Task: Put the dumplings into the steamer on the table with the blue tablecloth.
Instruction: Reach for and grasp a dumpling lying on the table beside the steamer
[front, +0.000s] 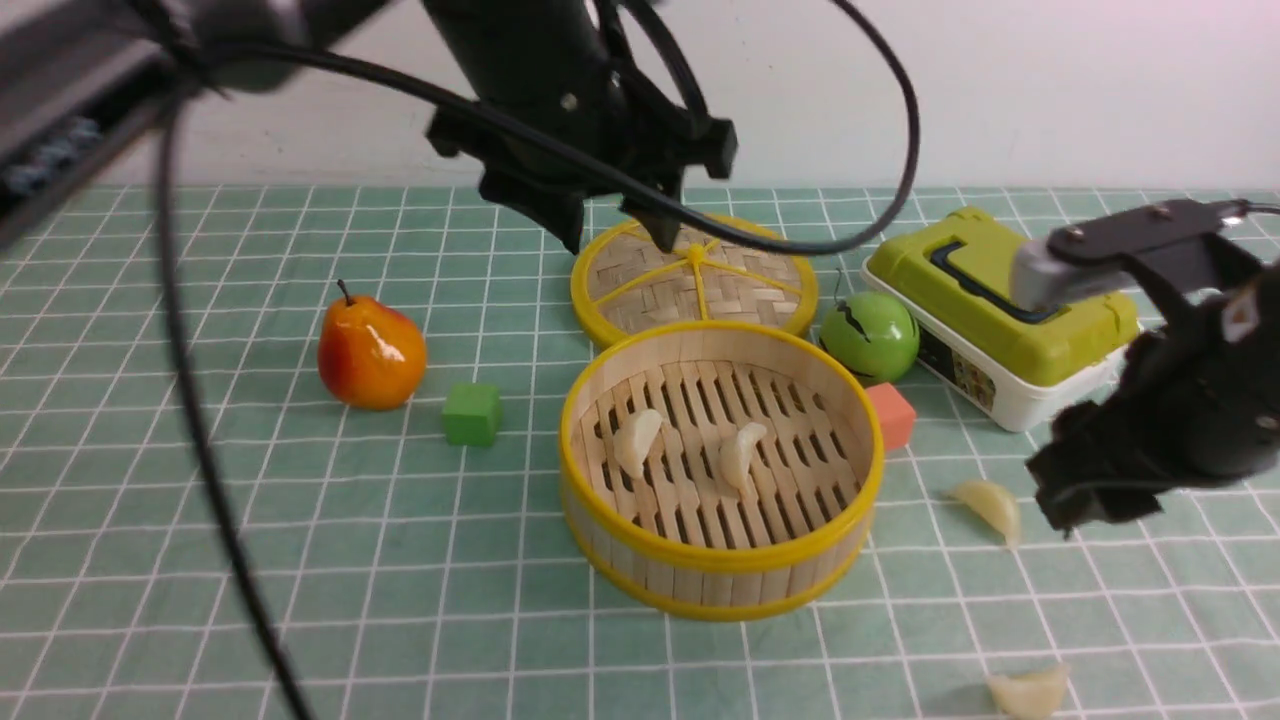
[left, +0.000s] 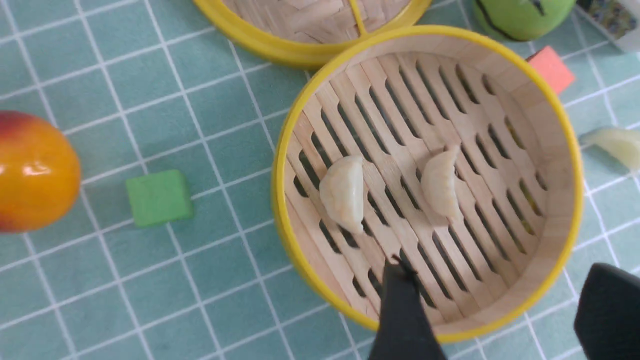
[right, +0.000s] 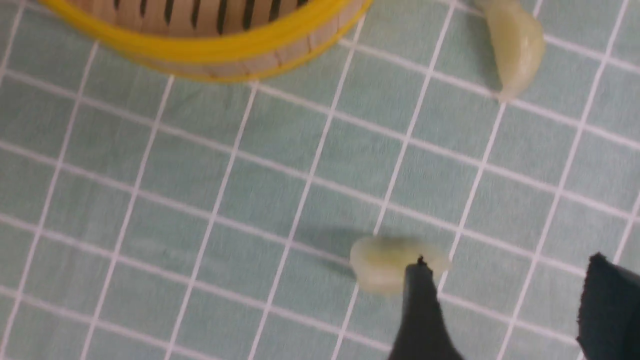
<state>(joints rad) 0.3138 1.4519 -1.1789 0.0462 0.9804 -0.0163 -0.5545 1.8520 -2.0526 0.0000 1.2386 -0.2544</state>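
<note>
Two dumplings (front: 638, 440) in steamer (front: 720, 560), two on surface (front: 400, 560) right of it; left end effector (left: 497, 265) spread, right end effector (right: 507, 260) spread above nearer dumpling (right: 385, 262), seemingly off-centre, so the glossy shell may squirt out on close.

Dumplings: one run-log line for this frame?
steamer: holds two dumplings | loose dumplings: two on tablecloth, right of steamer | left gripper: open, empty | right gripper: open, empty
</note>
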